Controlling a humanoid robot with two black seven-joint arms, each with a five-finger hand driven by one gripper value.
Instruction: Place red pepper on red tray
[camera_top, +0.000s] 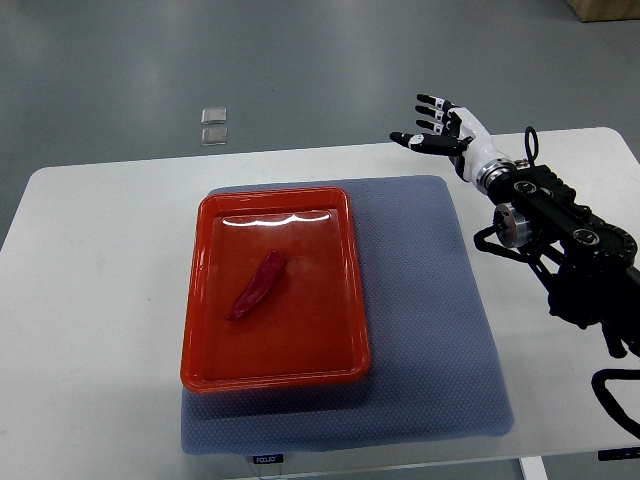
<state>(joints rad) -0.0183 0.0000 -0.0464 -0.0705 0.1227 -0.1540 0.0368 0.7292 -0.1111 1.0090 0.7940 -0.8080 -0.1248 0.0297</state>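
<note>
A: Top view, quick. Where's the red pepper (258, 285)?

B: Already lying inside the red tray (355, 300), left of centre, flat on the tray floor. Long axis runs diagonal, upper-right tip to lower-left tip. Tray sits on the blue-grey mat (440, 340), mat on the white table (90, 300).

A: Hand?

B: Only the right hand (440, 127) shows, arm in from the right edge. It hangs at the table's far edge, well apart from tray and pepper. Fingers spread, holding nothing, tips pointing left-ish.

A: So pepper vs fingers?

B: Pepper lies down-left of the fingertips, past the tray's right rim. Right hand's the nearer one by default; left arm isn't in shot at all.

A: Judgement on task?

B: Looks done, I'd say, as the pepper's fully within the rim. Next move prob. just a retreat, nothing to grasp.

A: Anything hard to read?

B: Tray floor has glare near the far rim. Right forearm's cut off at the frame edge, cables low-right partly cropped. Two small clear squares (214, 124) on the floor beyond the table, can't tell what they are.
</note>
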